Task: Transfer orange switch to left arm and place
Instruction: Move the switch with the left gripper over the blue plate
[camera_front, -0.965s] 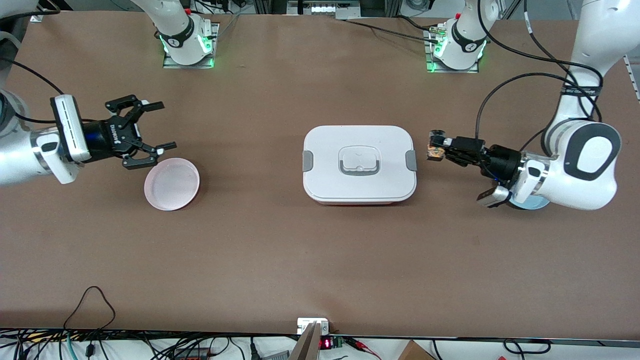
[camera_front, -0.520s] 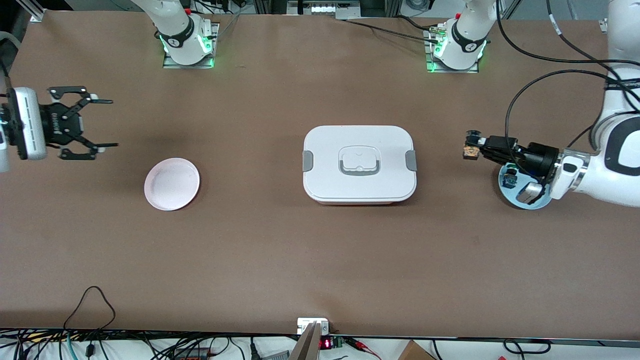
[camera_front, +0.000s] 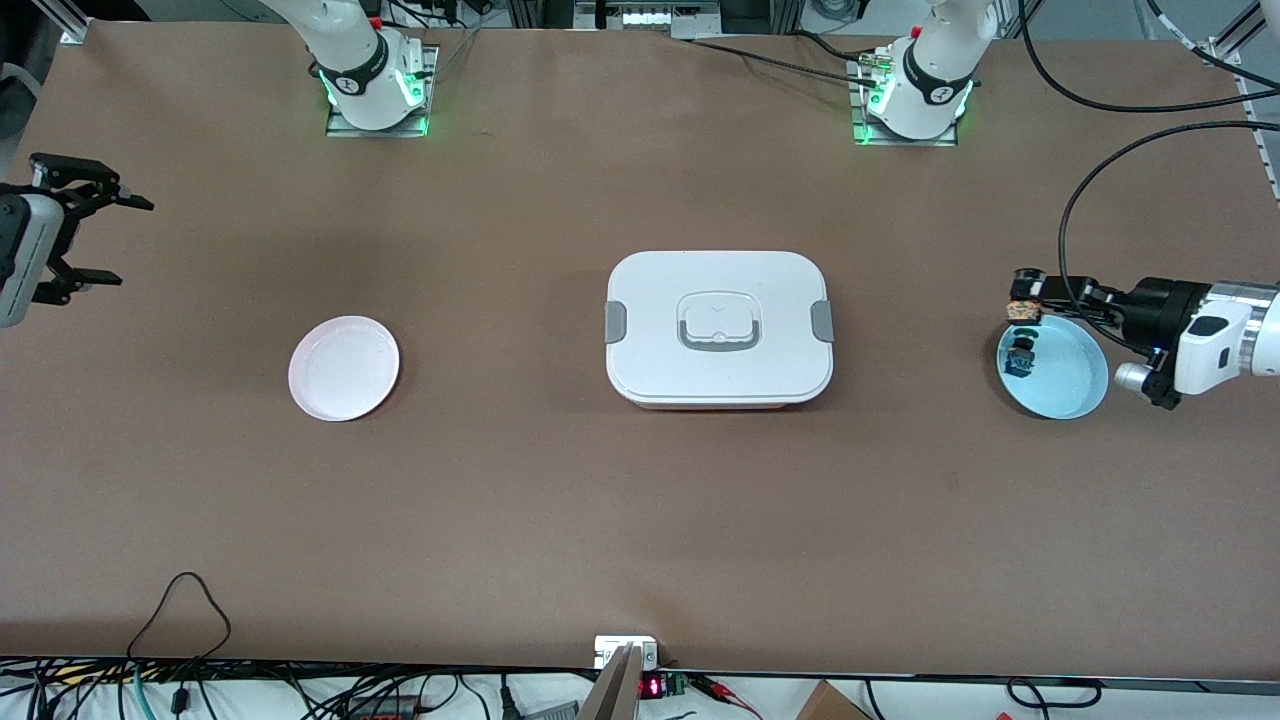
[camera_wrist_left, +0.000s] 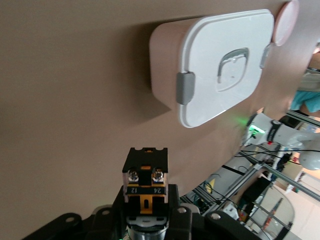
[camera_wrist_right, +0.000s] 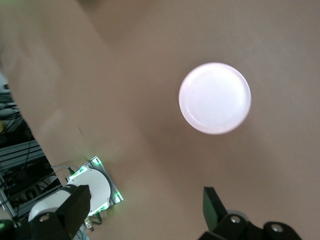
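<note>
I have the orange switch (camera_front: 1023, 303) clamped in the left gripper (camera_front: 1030, 300), over the blue plate (camera_front: 1070, 385) near the left arm's table end. The right gripper (camera_front: 95, 240) hangs wide open and empty at the right arm's end, with the box (camera_front: 718, 325) between them at table centre.

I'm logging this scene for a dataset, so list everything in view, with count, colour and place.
White rounded lidded box: one, white with grey clasps, table centre.
Round pink plate: one, pink, toward the right arm's end.
Round blue plate: one, light blue, toward the left arm's end.
Blue-bodied switch: one, blue, on the blue plate.
Small orange switch: one, orange and black, held over the blue plate's rim.
Left end effector: shut on the orange switch.
Right end effector: open, over the table's edge.
</note>
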